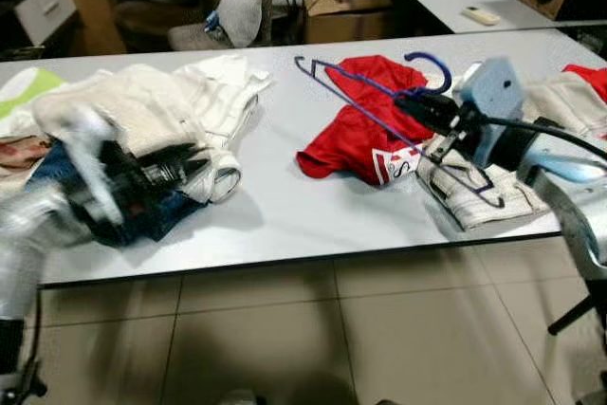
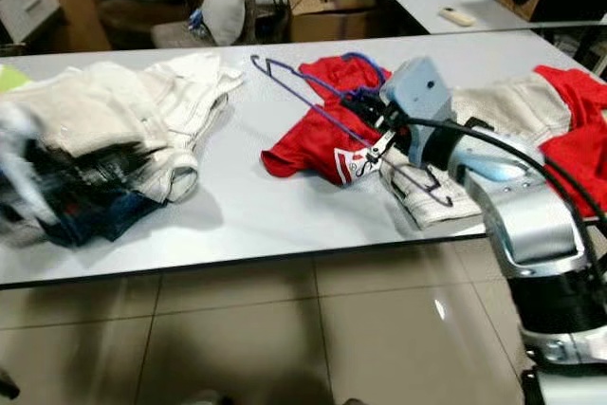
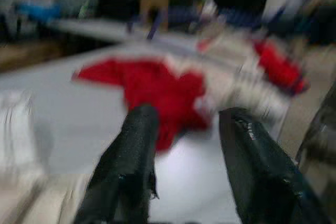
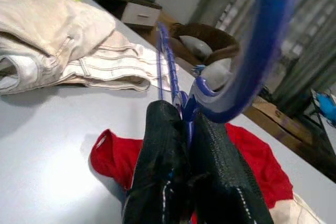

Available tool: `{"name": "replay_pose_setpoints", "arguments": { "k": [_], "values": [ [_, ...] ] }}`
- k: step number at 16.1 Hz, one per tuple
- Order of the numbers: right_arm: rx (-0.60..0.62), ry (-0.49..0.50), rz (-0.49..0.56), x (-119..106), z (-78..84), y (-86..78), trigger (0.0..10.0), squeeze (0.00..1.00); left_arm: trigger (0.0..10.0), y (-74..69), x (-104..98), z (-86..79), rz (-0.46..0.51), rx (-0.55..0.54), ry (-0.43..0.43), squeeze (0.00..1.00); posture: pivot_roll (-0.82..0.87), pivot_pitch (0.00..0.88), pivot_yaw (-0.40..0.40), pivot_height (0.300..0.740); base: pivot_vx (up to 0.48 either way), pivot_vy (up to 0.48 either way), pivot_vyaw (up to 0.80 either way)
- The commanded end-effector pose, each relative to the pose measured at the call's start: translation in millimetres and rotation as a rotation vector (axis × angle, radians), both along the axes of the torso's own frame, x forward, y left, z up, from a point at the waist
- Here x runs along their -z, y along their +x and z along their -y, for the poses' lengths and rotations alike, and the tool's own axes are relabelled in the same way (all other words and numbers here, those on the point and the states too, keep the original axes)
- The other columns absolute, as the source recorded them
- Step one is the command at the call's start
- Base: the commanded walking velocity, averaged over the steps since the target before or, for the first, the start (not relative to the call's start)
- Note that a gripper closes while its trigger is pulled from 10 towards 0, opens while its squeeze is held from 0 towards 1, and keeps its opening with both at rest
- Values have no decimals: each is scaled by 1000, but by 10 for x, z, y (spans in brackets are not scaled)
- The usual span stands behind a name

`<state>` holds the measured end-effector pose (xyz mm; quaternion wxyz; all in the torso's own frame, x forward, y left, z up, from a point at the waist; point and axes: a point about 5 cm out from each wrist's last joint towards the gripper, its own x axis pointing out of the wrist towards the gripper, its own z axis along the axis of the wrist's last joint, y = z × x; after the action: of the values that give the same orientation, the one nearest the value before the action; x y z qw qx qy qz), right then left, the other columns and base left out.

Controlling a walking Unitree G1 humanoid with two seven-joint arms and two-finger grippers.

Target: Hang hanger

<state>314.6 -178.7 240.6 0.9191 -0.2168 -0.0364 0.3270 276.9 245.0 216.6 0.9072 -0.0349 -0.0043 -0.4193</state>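
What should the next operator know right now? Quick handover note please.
Right claw: shut on the blue hanger, holding it near the hook, raised above the red shirt on the white table.
Left claw: open, holding nothing, over the clothes pile, blurred.
Done: hanger picked up.
Left: hang it; no rail in view, and the shirt is not on the hanger.

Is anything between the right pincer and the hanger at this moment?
No. The right pincer is already shut on the blue hanger near its hook, holding it above the red shirt. Nothing visible sits between them.
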Motion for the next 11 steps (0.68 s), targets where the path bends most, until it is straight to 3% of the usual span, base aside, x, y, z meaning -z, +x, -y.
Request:
{"name": "replay_pose_setpoints", "arguments": {
  "k": [1, 3, 5, 6, 7, 8, 10, 11],
  "values": [
    [42, 55, -25, 1, 33, 7, 10000, 0, 10000, -3, -181, 5, 67, 1, -93, 1000, -64, 0, 26, 740, 0, 0, 0],
    [129, 73, -29, 95, -2, -12, 10000, 0, 10000, 48, -282, 119, 169, -85, -223, 1000, -68, 0, 19, 740, 0, 0, 0],
    [150, 88, -44, 194, -54, -69, 10000, 0, 10000, 117, -241, 283, 186, -205, -253, 1000, -73, 0, 15, 740, 0, 0, 0],
    [277, 119, 0, 275, -32, -81, 10000, 0, 10000, 131, -52, 457, 139, -244, -180, 1000, -77, 0, 10, 740, 0, 0, 0],
    [327, 150, 4, 308, -16, -90, 10000, 0, 10000, 128, 33, 523, 124, -263, -155, 910, -76, 0, 7, 740, 0, 0, 0],
    [376, 181, 4, 395, -19, -148, 10000, 0, 10000, 133, 276, 645, 62, -348, -148, 851, -85, 0, 7, 740, 0, 0, 0],
    [482, 275, -8, 482, 28, -236, 10000, 0, 10000, 108, 667, 691, -31, -533, -181, 878, -97, 0, -5, 740, 0, 0, 0],
    [495, 316, -23, 513, 23, -292, 10000, 0, 10000, 75, 766, 695, -40, -588, -134, 871, -98, 0, -7, 740, 0, 0, 0]
  ]
}}
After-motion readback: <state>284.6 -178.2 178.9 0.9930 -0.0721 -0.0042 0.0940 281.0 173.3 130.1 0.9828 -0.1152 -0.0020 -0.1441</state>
